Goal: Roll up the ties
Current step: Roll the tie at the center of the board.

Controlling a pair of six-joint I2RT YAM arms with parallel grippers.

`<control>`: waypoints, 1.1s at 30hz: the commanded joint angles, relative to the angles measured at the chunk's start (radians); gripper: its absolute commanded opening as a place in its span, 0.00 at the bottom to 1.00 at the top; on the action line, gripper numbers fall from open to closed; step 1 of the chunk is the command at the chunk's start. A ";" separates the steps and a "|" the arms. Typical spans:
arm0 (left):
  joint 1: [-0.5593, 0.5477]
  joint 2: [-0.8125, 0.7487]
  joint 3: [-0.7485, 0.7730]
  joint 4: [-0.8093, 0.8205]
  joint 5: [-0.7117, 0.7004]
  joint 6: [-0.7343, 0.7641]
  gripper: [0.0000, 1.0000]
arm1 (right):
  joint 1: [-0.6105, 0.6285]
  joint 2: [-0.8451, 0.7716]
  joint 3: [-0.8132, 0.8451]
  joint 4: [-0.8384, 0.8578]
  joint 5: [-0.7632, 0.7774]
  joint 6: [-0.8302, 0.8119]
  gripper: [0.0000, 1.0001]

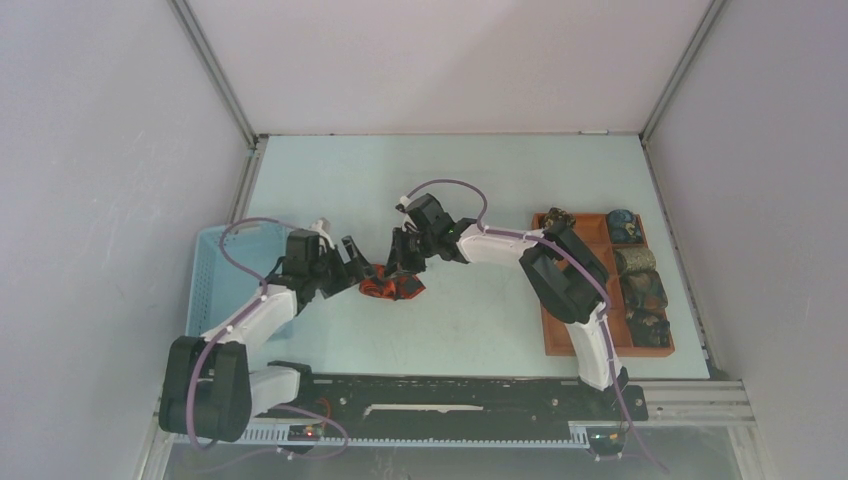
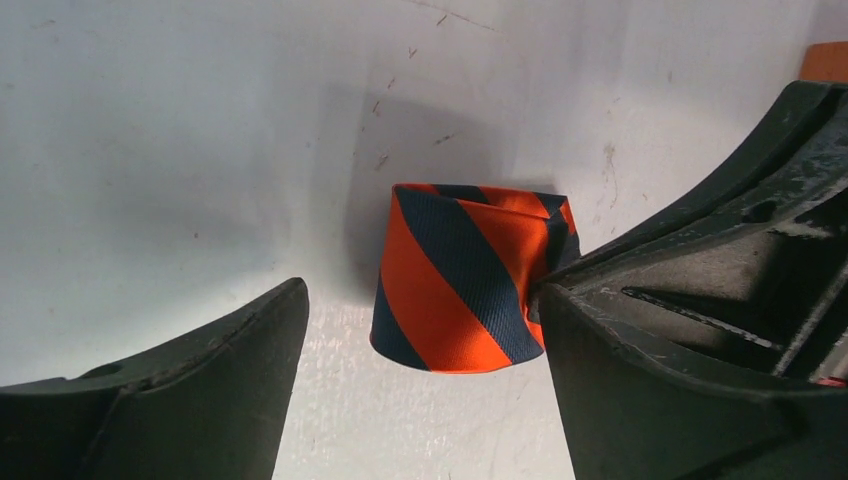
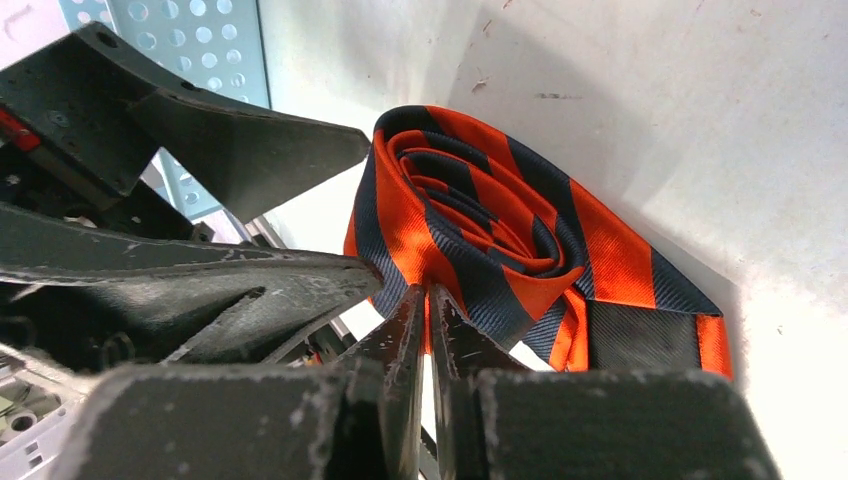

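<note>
From above, the striped tie (image 1: 392,285) sits as a small roll near the middle of the pale surface (image 1: 480,180), right where the left fingers (image 1: 350,258) and the right fingers (image 1: 404,262) meet. The light blue basket (image 1: 212,262) hugs the left edge under the left arm. The brown tray (image 1: 558,338), holding other rolled ties (image 1: 637,260), lines the right edge, well apart from the roll. Bare surface runs from the roll to the back wall. In the left wrist view the left fingers (image 2: 200,385) are released and spread wide. The roll (image 2: 455,285) stands on its edge between them, its right side touching the right-hand finger, with bare surface showing between it and the other. In the right wrist view the right fingers (image 3: 405,345) are clenched almost together on the outer layer at the roll's near edge. The spiral (image 3: 480,215) faces up and a flat end lies to its right. The open left fingers stand just beside it on the left, with the basket's perforated wall behind them.
</note>
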 commanded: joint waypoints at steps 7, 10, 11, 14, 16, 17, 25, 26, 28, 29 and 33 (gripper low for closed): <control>-0.009 0.052 -0.037 0.189 0.110 -0.049 0.89 | -0.013 -0.054 -0.010 -0.040 0.022 -0.036 0.08; -0.017 0.074 -0.043 0.207 0.117 -0.055 0.88 | -0.014 -0.057 -0.013 -0.041 0.024 -0.037 0.08; -0.021 0.083 -0.045 0.214 0.118 -0.058 0.87 | -0.015 -0.058 -0.014 -0.041 0.024 -0.037 0.07; -0.034 0.107 -0.047 0.226 0.112 -0.068 0.85 | -0.018 -0.060 -0.018 -0.042 0.026 -0.038 0.07; -0.045 0.115 -0.046 0.231 0.111 -0.072 0.84 | -0.020 -0.063 -0.022 -0.045 0.026 -0.039 0.07; -0.051 0.118 -0.044 0.234 0.110 -0.075 0.84 | -0.022 -0.064 -0.024 -0.044 0.028 -0.039 0.07; -0.093 0.132 -0.044 0.238 0.075 -0.083 0.75 | -0.028 -0.076 -0.033 -0.042 0.030 -0.042 0.07; -0.097 0.132 -0.045 0.237 0.070 -0.083 0.74 | -0.030 -0.080 -0.038 -0.040 0.030 -0.042 0.07; -0.108 0.125 -0.046 0.235 0.055 -0.084 0.69 | -0.035 -0.089 -0.045 -0.039 0.030 -0.043 0.07; -0.113 0.121 -0.046 0.231 0.046 -0.083 0.68 | -0.037 -0.096 -0.050 -0.039 0.032 -0.045 0.07; -0.154 0.101 -0.027 0.190 -0.016 -0.060 0.65 | -0.053 -0.132 -0.075 -0.039 0.037 -0.052 0.08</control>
